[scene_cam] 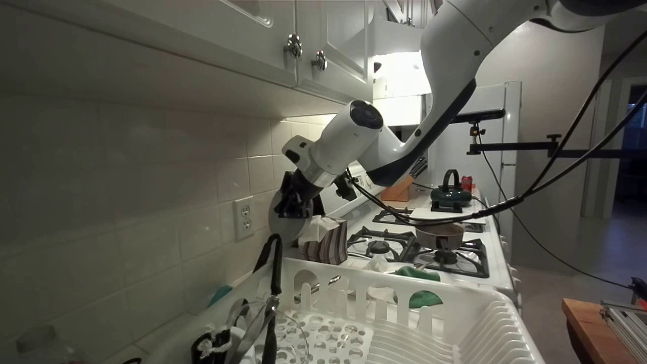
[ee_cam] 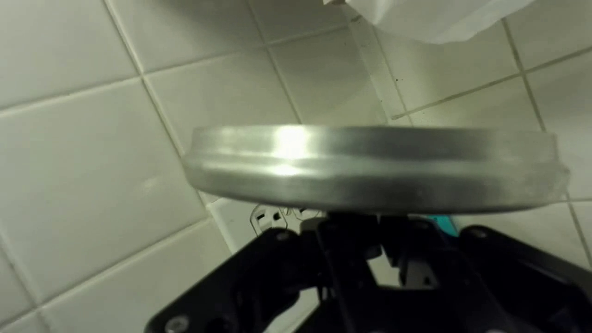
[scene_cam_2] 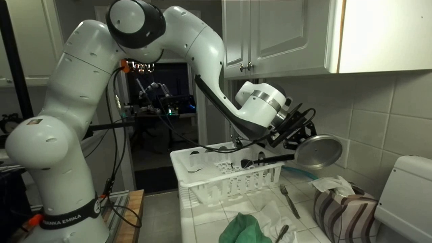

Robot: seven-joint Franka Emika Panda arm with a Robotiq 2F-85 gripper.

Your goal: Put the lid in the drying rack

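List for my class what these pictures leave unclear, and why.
Contact between gripper and lid: in the wrist view, behind the lid's rim.
Outline of green cloth: in both exterior views, cut by the bottom edge or hidden by the drying rack.
Inside bottom of pot: in an exterior view, behind its wall.
Label of red can: in an exterior view, too small.

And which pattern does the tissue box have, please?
Stripes, dark brown on a paler ground; the tissue box shows best in an exterior view.

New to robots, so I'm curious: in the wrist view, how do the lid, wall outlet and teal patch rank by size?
1. Lid, by far, though also nearest
2. Wall outlet, partly hidden
3. Teal patch, partly hidden
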